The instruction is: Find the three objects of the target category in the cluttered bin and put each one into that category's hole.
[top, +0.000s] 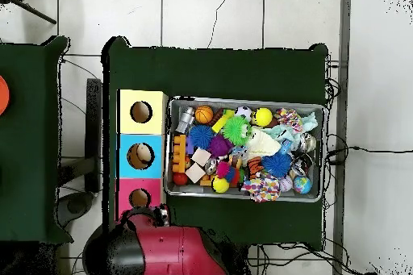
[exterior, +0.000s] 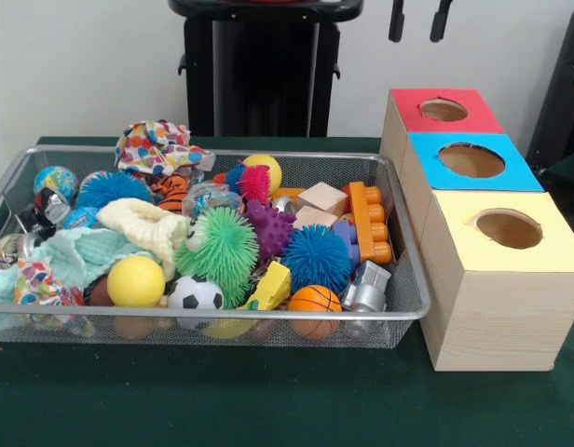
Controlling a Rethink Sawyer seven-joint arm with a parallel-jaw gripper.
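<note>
The gripper (exterior: 418, 20) hangs high behind the bin (exterior: 413, 279), fingers apart, empty. The printed cloth (exterior: 157, 147) lies heaped at the bin's far rim; pinch its top fold.

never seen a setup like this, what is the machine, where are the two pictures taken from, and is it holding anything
It is a robot arm, red and black, on a pedestal beside a green table. One picture looks across the table at the robot; only the two tips of its pincer show at the top edge, holding nothing. The other looks straight down from above. On the table stands a wire mesh bin full of balls, blocks and small cloths, such as the patterned cloth at the back. Beside it stand three wooden boxes with round holes: red, blue and yellow.
</note>
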